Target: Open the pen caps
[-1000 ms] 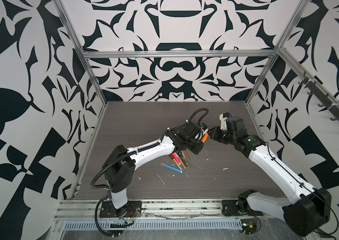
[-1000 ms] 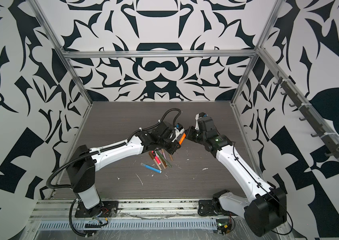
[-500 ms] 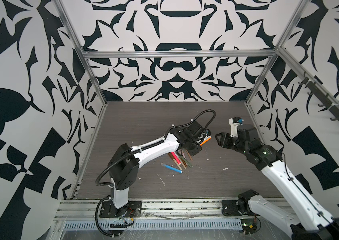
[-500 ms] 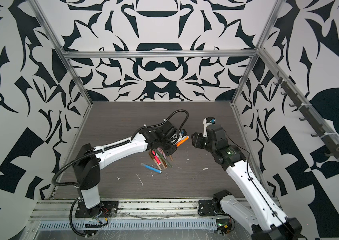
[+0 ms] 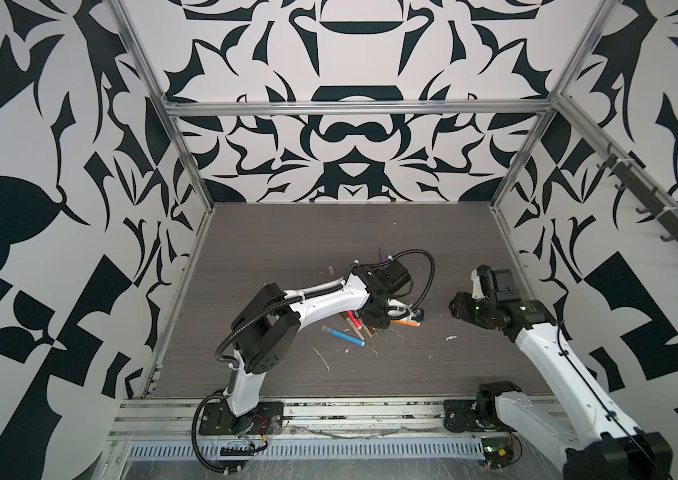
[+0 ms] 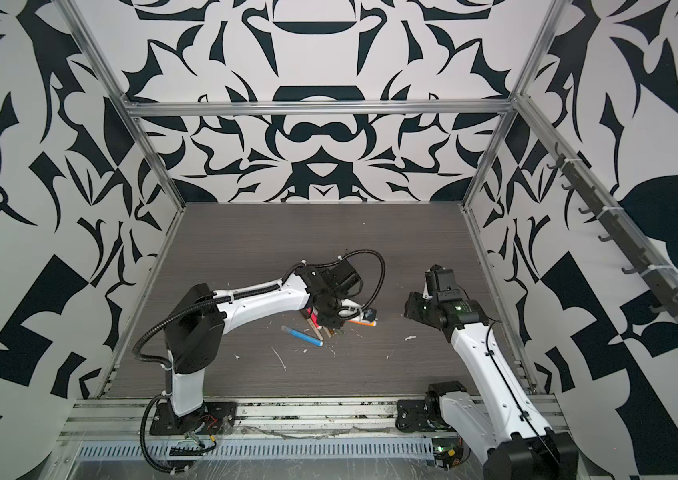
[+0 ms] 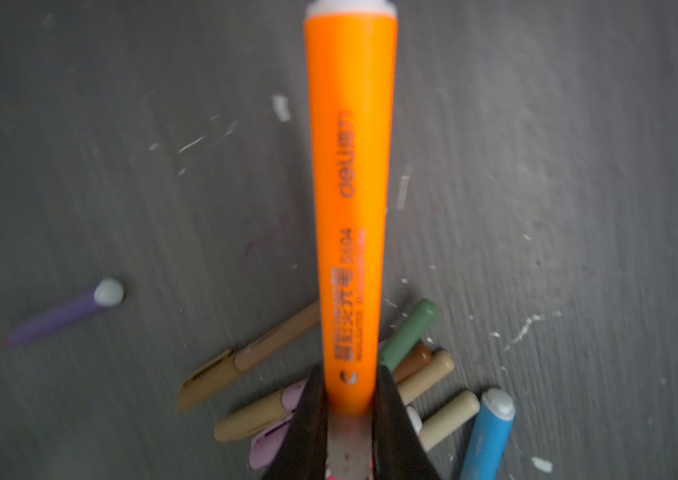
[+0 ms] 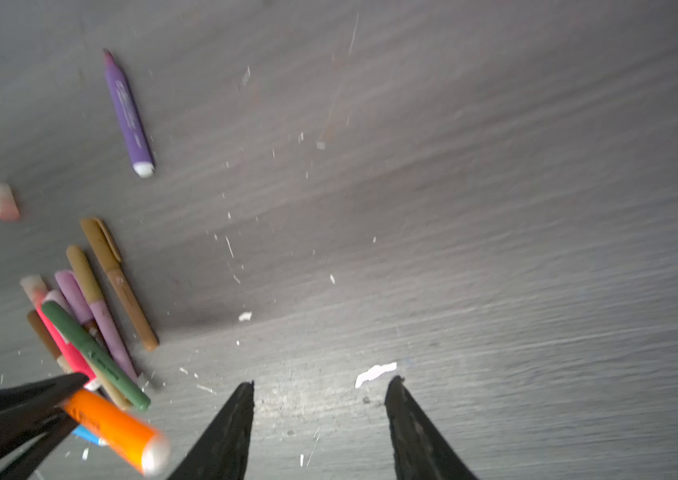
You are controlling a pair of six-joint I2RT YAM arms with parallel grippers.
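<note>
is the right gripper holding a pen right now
No, the right gripper is open, with no pen between its jaws.

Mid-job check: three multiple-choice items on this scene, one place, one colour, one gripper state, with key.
1. The purple pen, relative to the pen pile: A on it, B apart from it, C under it.
2. Pen in the left gripper: A blue, B orange, C green.
3. The right gripper: A open and empty, B shut on a cap, C shut on a pen.
1 B: bare table lies between them. 2 B: the orange pen sits between its fingers. 3 A: fingers apart, nothing between.
</note>
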